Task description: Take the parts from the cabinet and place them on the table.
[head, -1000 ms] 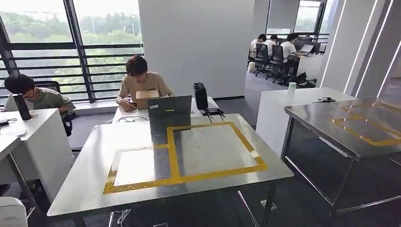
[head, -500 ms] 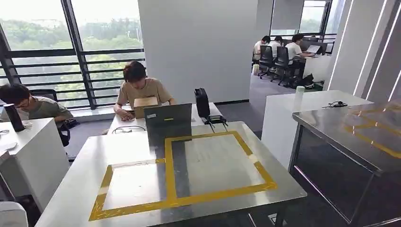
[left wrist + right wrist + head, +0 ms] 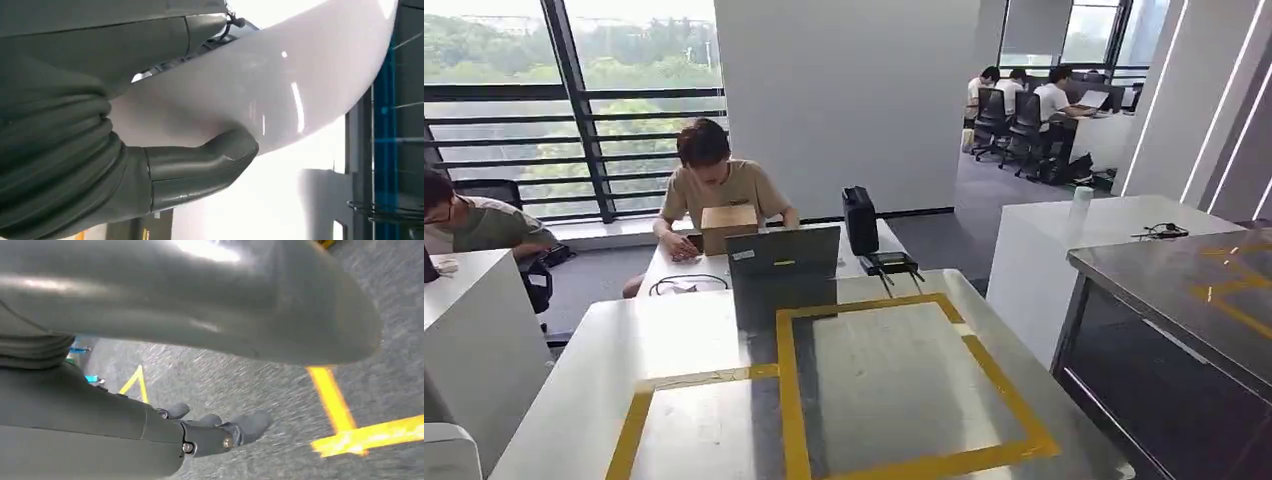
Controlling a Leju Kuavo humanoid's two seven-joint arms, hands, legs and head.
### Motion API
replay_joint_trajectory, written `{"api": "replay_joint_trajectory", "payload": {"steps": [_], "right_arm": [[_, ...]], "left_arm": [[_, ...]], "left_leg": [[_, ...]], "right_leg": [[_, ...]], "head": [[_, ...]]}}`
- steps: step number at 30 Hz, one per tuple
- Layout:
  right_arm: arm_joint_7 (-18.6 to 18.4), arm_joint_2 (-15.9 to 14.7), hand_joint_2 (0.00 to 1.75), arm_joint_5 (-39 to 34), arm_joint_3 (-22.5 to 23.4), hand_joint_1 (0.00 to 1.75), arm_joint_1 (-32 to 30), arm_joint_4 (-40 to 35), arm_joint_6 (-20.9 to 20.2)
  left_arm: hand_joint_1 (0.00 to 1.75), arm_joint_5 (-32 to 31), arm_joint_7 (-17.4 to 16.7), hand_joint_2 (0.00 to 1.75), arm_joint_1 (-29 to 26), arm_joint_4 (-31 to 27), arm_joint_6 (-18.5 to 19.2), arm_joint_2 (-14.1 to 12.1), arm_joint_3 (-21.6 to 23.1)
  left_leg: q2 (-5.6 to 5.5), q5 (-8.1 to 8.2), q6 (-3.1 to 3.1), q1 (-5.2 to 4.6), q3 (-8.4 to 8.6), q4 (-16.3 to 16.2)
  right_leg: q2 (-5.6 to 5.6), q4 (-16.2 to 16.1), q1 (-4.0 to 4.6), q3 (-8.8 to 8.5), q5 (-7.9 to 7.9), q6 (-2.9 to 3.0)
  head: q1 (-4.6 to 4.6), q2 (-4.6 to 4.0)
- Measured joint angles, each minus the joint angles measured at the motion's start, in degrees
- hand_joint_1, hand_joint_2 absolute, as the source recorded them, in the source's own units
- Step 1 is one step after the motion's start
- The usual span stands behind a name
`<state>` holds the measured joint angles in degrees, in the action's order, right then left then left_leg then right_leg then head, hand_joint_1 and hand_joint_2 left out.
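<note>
Beside the steel table (image 3: 674, 340) with yellow tape, right hand (image 3: 220, 432) hangs with fingers curled on nothing; left hand (image 3: 150, 175) state unclear.

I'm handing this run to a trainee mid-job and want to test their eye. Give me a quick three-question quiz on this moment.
1. True or false: parts already lie inside the yellow tape outline on the steel table.
2. Multiple choice: what stands at the steel table's far edge, facing the seated person? A) a laptop B) a toolbox C) a monitor
3. Fill in: beside the laptop, on the white desk behind, stands a black ____.

Key: 1 false, the taped area is bare. 2 A. 3 case.
</note>
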<state>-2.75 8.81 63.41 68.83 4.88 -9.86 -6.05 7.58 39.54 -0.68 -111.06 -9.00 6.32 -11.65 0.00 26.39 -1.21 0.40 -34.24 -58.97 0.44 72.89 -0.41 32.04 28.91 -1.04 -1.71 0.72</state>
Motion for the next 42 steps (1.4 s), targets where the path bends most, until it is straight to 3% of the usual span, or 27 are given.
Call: {"api": "replay_joint_trajectory", "payload": {"steps": [1,2,4,5,6,7,8,9,10,11,12,14,15,16,18,19,20,21,23,25,26,27,28,29,31,36,42], "right_arm": [[0.0,0.0,0.00,0.0,0.0,0.00,0.0,0.0,0.0],[0.0,0.0,0.00,0.0,0.0,0.00,0.0,0.0,-0.1],[0.0,0.1,0.00,0.0,0.0,0.00,-0.2,0.0,-0.2],[0.0,0.0,0.00,0.0,0.0,0.00,-0.3,0.0,-0.2],[0.0,0.0,0.00,0.0,0.0,0.00,-0.4,0.0,-0.2],[-0.1,0.0,0.00,0.0,0.0,0.00,-0.5,0.0,-0.2],[-0.2,0.0,0.00,0.0,0.0,0.00,-0.8,0.0,0.0],[-0.2,-0.2,0.00,0.0,0.0,0.00,-0.9,0.0,0.1],[-0.3,-0.2,0.00,0.2,0.0,0.00,-0.9,0.0,0.1],[-0.3,-0.2,0.00,0.4,0.0,0.00,-0.8,0.0,0.1],[-0.1,-0.2,0.00,0.4,0.0,0.00,-0.5,0.0,0.2],[0.1,-0.2,0.00,0.8,0.0,0.00,0.3,0.0,0.1],[0.2,-0.2,0.00,1.0,0.0,0.00,0.4,0.0,0.1],[0.2,-0.2,0.00,1.2,-0.1,0.00,0.6,0.0,0.1],[0.2,-0.2,0.00,1.2,-0.1,0.00,0.7,0.0,0.1],[0.2,-0.2,0.00,1.2,-0.1,0.00,0.6,0.0,0.1],[0.1,-0.2,0.00,1.3,-0.1,0.00,0.5,0.0,0.1],[0.2,-0.1,0.00,1.3,-0.1,0.00,0.4,0.0,0.0],[0.3,0.1,0.00,1.3,-0.1,0.00,0.3,0.0,0.0],[0.6,0.1,0.00,1.4,-0.1,0.00,0.3,0.0,0.0],[0.7,0.1,0.00,1.4,-0.1,0.00,0.3,0.0,0.0],[0.6,0.2,0.00,1.5,-0.1,0.00,0.3,0.0,0.0],[0.3,0.2,0.00,1.6,-0.1,0.00,0.4,0.0,0.0],[-0.1,0.2,0.00,1.9,-0.2,0.00,0.4,0.0,0.0],[-0.5,0.2,0.00,2.1,-0.2,0.00,0.6,0.0,0.0],[-0.8,0.4,0.00,2.7,-0.3,0.00,0.6,0.0,0.1],[-0.2,0.4,0.00,4.3,-1.4,0.00,0.3,0.0,-0.7]], "left_arm": [[1.75,0.0,0.0,1.75,0.0,0.0,0.1,0.0,0.0],[1.75,0.0,-0.1,1.75,0.0,0.0,0.1,0.0,0.0],[1.75,-0.4,-0.8,1.75,0.1,0.2,0.0,0.1,0.0],[1.75,-0.8,-1.5,1.75,0.2,0.4,-0.2,0.1,0.0],[1.75,-1.8,-2.8,1.75,0.5,0.8,-0.7,0.1,0.1],[1.75,-3.0,-4.4,1.75,0.9,1.4,-1.0,0.0,0.2],[1.75,-3.8,-5.6,1.75,1.1,2.4,-1.0,0.0,0.4],[1.75,-4.4,-6.8,1.75,1.8,4.1,-0.7,-0.3,0.8],[1.75,-4.9,-8.7,1.75,2.8,5.9,-0.2,-0.9,1.1],[1.75,-5.2,-9.6,1.75,3.7,7.4,0.2,-1.4,1.4],[1.75,-5.4,-10.0,1.75,5.3,9.7,0.9,-2.3,1.5],[1.75,-6.5,-10.5,1.75,9.2,15.0,1.3,-4.2,1.5],[1.75,-7.5,-10.4,1.75,11.6,18.0,1.2,-5.3,1.5],[1.75,-8.3,-10.5,1.75,13.8,21.7,1.2,-6.4,1.5],[1.75,-8.6,-10.5,1.75,16.1,26.2,1.1,-8.0,1.5],[1.75,-8.7,-10.3,1.75,16.8,27.7,1.1,-8.5,1.5],[1.75,-8.7,-10.3,1.75,17.4,29.0,1.1,-8.8,1.5],[1.75,-8.8,-10.2,1.75,17.9,30.1,1.1,-9.1,1.5],[1.75,-11.7,-10.5,1.75,19.0,31.6,-0.7,-9.7,1.6],[1.75,-20.7,-11.0,1.75,22.5,36.5,-5.0,-10.8,2.7],[1.75,-25.6,-11.0,1.75,24.5,39.6,-6.1,-11.2,3.8],[1.75,-30.7,-10.6,1.75,26.6,43.0,-6.6,-11.6,5.5],[1.75,-34.9,-10.2,1.75,28.4,46.1,-7.1,-11.8,7.4],[1.75,-38.9,-10.1,1.75,29.9,49.3,-7.9,-11.8,9.5],[1.75,-45.4,-9.5,1.75,31.5,54.7,-8.6,-11.4,14.5],[1.75,-51.2,-10.2,1.75,31.6,63.2,-10.1,-9.1,24.9],[1.75,-55.7,-12.7,1.75,27.8,63.4,-11.5,-9.5,31.8]], "left_leg": [[-0.01,0.72,-0.07,-0.05,1.48,0.6],[-0.14,1.57,-0.05,-0.11,3.10,1.2],[-0.50,3.11,0.10,-0.21,6.64,2.2],[-0.70,4.17,0.06,-0.32,8.37,2.5],[-0.83,5.34,0.04,-0.47,9.95,2.6],[-0.87,6.52,0.01,-0.66,11.21,2.6],[-1.00,7.70,-0.02,-0.57,11.41,2.6],[-1.58,9.00,0.35,-1.00,12.84,1.5],[-1.97,10.54,0.80,-1.01,12.93,1.7],[-2.13,10.68,1.09,-0.72,14.37,1.5],[-2.13,9.62,1.43,-0.53,14.04,0.6],[-1.35,8.15,2.00,-0.46,11.22,-4.3],[-0.84,8.28,2.30,-0.44,8.98,-7.8],[-0.62,10.13,2.61,-0.28,6.53,-11.0],[-0.43,15.85,3.09,-0.13,2.61,-15.1],[-0.38,16.47,3.18,-0.13,1.51,-15.1],[-0.37,15.19,3.10,-0.12,1.14,-13.8],[-0.37,11.82,2.93,-0.14,1.41,-10.6],[-0.37,3.06,2.57,-0.23,2.69,-1.9],[-0.39,4.37,1.75,-0.78,2.13,-0.4],[-0.39,2.68,1.36,-0.83,2.39,-0.3],[-0.63,2.43,1.28,-0.72,2.45,-0.1],[-0.83,2.08,1.71,-0.62,2.37,0.0],[-1.02,2.05,1.54,-0.76,2.37,0.1],[-0.94,2.15,1.27,-0.85,2.52,0.1],[-0.37,2.27,0.66,-0.95,2.55,0.0],[-0.31,2.44,0.40,-1.00,2.54,0.0]], "right_leg": [[-0.02,2.3,0.04,2.71,1.65,-0.06],[-0.03,3.1,0.05,4.95,4.58,-0.14],[-0.03,1.7,0.14,8.25,11.51,-0.02],[-0.02,-0.5,0.20,9.30,12.71,0.20],[-0.01,-3.8,0.32,10.04,11.33,0.51],[0.05,-7.6,0.54,10.50,6.41,1.07],[0.08,-11.8,0.72,10.87,-2.70,1.90],[0.31,-13.7,1.28,11.50,-8.80,2.11],[0.49,-13.1,1.58,10.54,-10.20,1.95],[0.57,-13.1,1.52,10.27,-9.62,2.34],[0.42,-13.1,1.73,9.85,-9.06,2.80],[0.47,-13.6,1.32,8.81,-8.65,3.70],[0.44,-13.7,1.23,8.47,-8.33,4.12],[0.44,-13.8,1.18,8.08,-7.92,4.31],[0.53,-13.7,1.18,7.17,-6.91,4.38],[0.66,-13.6,1.17,6.66,-6.45,4.35],[0.77,-13.6,1.17,6.19,-6.04,4.30],[0.82,-13.5,1.17,5.66,-5.64,4.21],[0.97,-13.5,1.15,4.89,-5.15,3.92],[0.96,-13.4,1.28,5.28,-5.19,3.24],[0.83,-13.5,1.30,5.46,-5.13,2.86],[0.70,-13.5,1.35,5.45,-5.02,2.75],[0.48,-13.7,1.50,5.28,-5.07,3.89],[0.42,-13.7,1.43,5.26,-5.32,3.96],[0.44,-14.0,1.29,4.97,-5.42,3.42],[0.84,-14.5,1.17,4.77,-5.71,2.84],[0.89,-14.6,0.95,4.74,-5.55,2.05]], "head": [[0.07,0.04],[0.02,0.02],[0.02,0.02],[0.09,0.04],[0.05,0.02],[0.09,0.02],[0.04,0.02],[-0.02,-0.07],[-0.02,-0.02],[-0.06,-0.04],[-0.02,-0.04],[0.00,-0.04],[-0.02,-0.04],[0.00,-0.04],[0.00,-0.04],[-0.02,-0.04],[-0.02,-0.04],[-0.02,-0.04],[-0.02,-0.04],[-0.06,-0.04],[-0.06,-0.04],[-0.06,-0.04],[-0.06,-0.04],[-0.04,-0.04],[-0.06,-0.04],[-0.06,-0.04],[-0.06,-0.04]]}}
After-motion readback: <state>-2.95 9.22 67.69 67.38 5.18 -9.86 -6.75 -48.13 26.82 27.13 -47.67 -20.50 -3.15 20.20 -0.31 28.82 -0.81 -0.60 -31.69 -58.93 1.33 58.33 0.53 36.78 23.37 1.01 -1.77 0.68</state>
